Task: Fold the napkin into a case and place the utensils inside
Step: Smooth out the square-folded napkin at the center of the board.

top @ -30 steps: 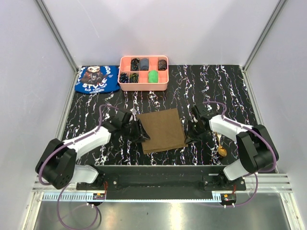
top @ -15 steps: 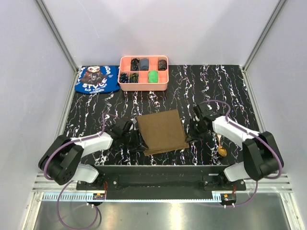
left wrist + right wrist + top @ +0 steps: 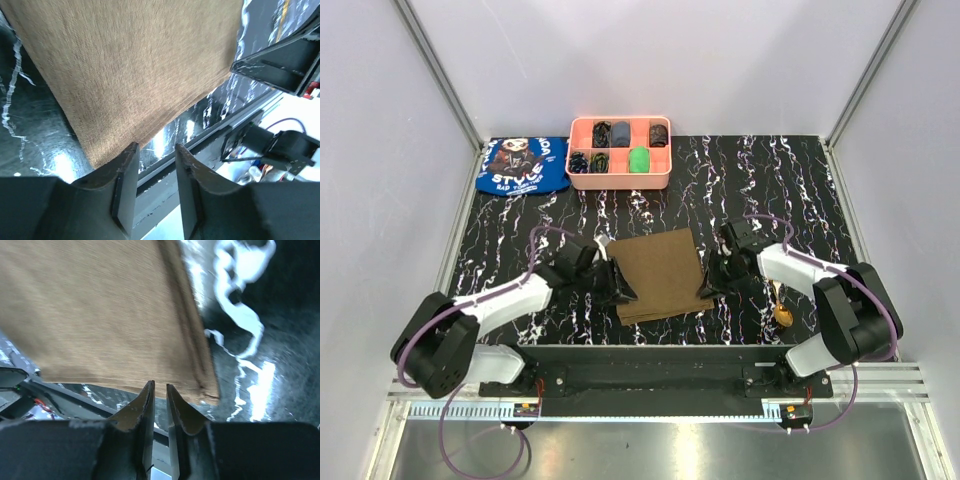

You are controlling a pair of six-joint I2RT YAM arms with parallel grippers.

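The olive-brown napkin [image 3: 658, 270] lies folded flat on the black marbled table, between my two grippers. My left gripper [image 3: 623, 291] is low at its near left corner. In the left wrist view the napkin [image 3: 130, 65] ends just beyond the tips of this gripper [image 3: 156, 150], whose jaws stand open on nothing. My right gripper [image 3: 704, 287] is at the near right corner. Its wrist view shows the layered napkin edge [image 3: 100, 315] in front of the gripper [image 3: 160, 387], the jaws narrowly apart and empty. A gold spoon [image 3: 784, 313] lies right of the right gripper; the rest of the utensils are hidden.
A pink compartment tray [image 3: 619, 184] with small dark and green items stands at the back. A blue printed cloth [image 3: 523, 165] lies to its left. The table's metal front rail [image 3: 650, 352] runs just in front of the napkin's near edge.
My left gripper has barely moved and is still beside the napkin's near left corner. My right gripper has edged left toward the near right corner. The napkin has stayed where it was.
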